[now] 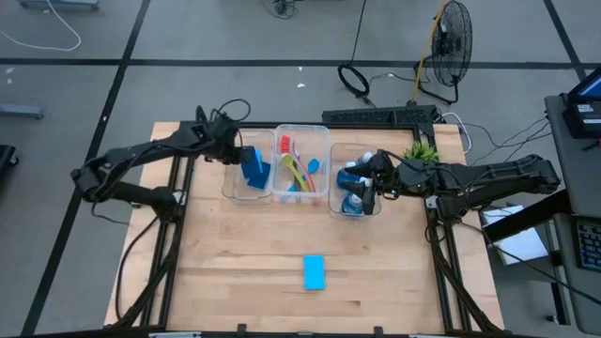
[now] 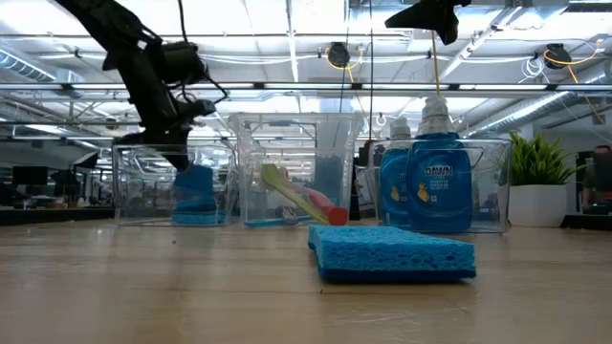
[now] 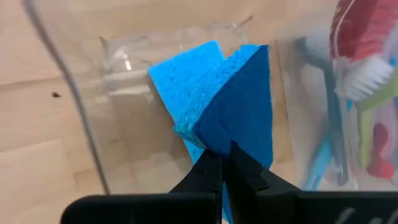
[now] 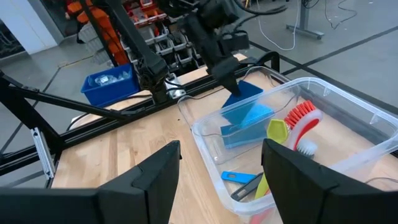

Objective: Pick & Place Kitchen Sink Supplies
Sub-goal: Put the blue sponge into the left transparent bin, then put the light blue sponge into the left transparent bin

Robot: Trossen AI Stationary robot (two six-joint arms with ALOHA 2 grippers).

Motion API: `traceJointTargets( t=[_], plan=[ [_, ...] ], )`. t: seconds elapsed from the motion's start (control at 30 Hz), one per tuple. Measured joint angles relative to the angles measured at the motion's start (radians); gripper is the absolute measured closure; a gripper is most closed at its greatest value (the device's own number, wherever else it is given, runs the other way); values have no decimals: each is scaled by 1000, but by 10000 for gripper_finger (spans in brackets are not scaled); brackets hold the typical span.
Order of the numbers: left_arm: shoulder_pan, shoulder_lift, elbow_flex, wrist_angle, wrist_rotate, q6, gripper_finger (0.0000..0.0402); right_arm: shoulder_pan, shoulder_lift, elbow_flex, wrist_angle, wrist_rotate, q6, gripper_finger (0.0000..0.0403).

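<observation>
Lowering the darker blue sponge [image 3: 242, 106] into the left clear bin [image 1: 232, 184]: we judge this the step in hand. The left gripper [image 3: 225, 163] has its fingers pinched tight on the sponge's upper corner; the sponge stands tilted just ahead of the tips, leaning on a lighter sponge [image 3: 186, 81] already inside. We would let go only once it rests on the bin floor, then lift straight up, clear of the wall.

The right gripper [image 4: 221, 163] hovers over the bottle bin [image 1: 354, 192], fingers partly open, holding nothing.

Sponges look soft, porous, flat. One more sponge [image 1: 314, 271] lies on the table [image 1: 235, 282], well apart from both grippers.
</observation>
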Motion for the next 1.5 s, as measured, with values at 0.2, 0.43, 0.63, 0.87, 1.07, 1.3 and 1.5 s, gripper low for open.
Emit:
traceJointTargets(
  t=[0.2, 0.43, 0.63, 0.87, 1.07, 1.3, 1.5],
  plan=[
    [24, 63, 0, 58, 44, 27, 389, 0, 0, 0, 0, 0, 0, 190],
    [37, 65, 0, 62, 52, 56, 396, 0, 0, 0, 0, 0, 0, 190],
    [37, 65, 0, 61, 53, 66, 340, 0, 0, 0, 0, 0, 0, 190],
    [37, 8, 0, 60, 55, 68, 241, 0, 0, 0, -1, 0, 0, 190],
    [35, -124, 0, 61, 61, -22, 181, 0, 0, 0, -1, 0, 0, 190],
    [-57, -316, 0, 95, 110, -158, 165, 0, 0, 0, -1, -1, 0, 190],
    [-249, -431, 0, 217, 40, -246, 179, 0, 0, 0, 0, -1, 0, 190]
  ],
)
